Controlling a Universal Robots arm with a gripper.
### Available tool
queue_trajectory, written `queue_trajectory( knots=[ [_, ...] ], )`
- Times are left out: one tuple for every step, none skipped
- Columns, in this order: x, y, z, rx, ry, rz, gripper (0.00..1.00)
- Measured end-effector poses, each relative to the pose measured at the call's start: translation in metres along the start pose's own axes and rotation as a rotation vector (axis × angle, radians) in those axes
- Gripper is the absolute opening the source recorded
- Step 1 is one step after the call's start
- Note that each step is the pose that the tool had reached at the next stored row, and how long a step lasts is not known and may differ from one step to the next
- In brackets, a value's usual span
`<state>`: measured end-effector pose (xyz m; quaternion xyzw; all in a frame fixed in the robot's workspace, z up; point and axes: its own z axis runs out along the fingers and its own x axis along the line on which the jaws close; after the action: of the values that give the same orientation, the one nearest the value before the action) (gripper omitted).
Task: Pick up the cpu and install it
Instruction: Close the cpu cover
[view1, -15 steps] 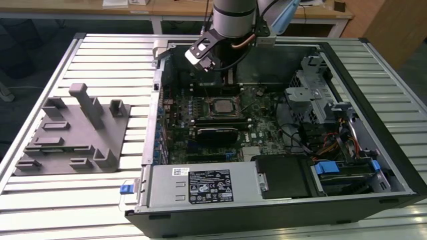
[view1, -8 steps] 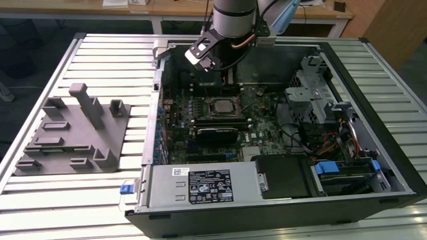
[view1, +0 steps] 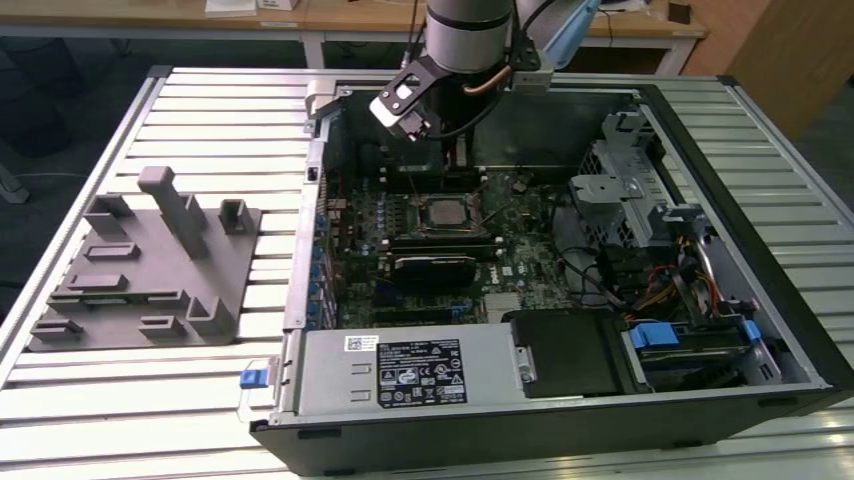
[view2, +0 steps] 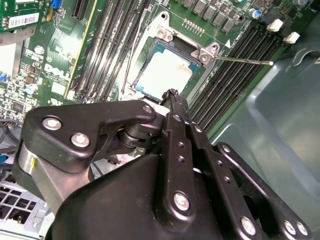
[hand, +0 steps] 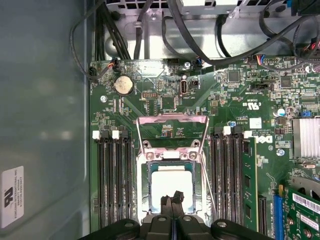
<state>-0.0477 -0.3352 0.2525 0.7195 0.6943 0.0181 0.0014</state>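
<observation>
The cpu (view1: 441, 212) lies flat in its socket on the green motherboard (view1: 514, 240) inside the open computer case, its pale silvery top facing up. Both wrist views show the cpu (view2: 165, 75) (hand: 171, 184) seated in the socket, just beyond the fingertips. My gripper (view1: 416, 138) hangs over the back part of the case, a little above the board. In both wrist views the gripper (view2: 172, 95) (hand: 172, 200) has its black fingers pressed together with nothing between them. The socket's metal load plate (hand: 172, 132) is swung open, and its thin lever (view2: 245, 61) sticks out sideways.
Memory slots (hand: 114, 175) flank the socket on both sides. The case walls (view1: 314, 170) surround the board, with a power supply (view1: 400, 372) at the front and a drive cage with cables (view1: 641, 200) at the exterior view's right. A grey tray with upright posts (view1: 147, 265) lies outside, at that view's left.
</observation>
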Motion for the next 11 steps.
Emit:
queue_trajectory(
  knots=[
    [0.0001, 0.0, -0.0011, -0.0001, 0.0001, 0.0, 0.11],
    [0.0001, 0.0001, -0.0022, 0.0, 0.0, 0.0, 0.11],
    [0.0001, 0.0001, -0.0034, 0.0, 0.0, 0.0, 0.11],
    [0.0001, 0.0001, -0.0047, 0.0, 0.0, 0.0, 0.11],
    [0.0002, 0.0002, -0.006, 0.0, 0.0, 0.0, 0.11],
    [0.0002, 0.0002, -0.0072, 0.0, 0.0, 0.0, 0.11],
    [0.0002, 0.0002, -0.0086, 0.0, 0.0, 0.0, 0.11],
    [0.0002, 0.0002, -0.0098, 0.0, 0.0001, 0.0, 0.11],
    [0.0003, 0.0003, -0.011, 0.0, 0.0, 0.0, 0.11],
    [0.0003, 0.0003, -0.0122, 0.0, 0.0001, 0.0, 0.11],
    [0.0003, 0.0003, -0.0135, 0.0, 0.0, 0.0, 0.11]
  ],
)
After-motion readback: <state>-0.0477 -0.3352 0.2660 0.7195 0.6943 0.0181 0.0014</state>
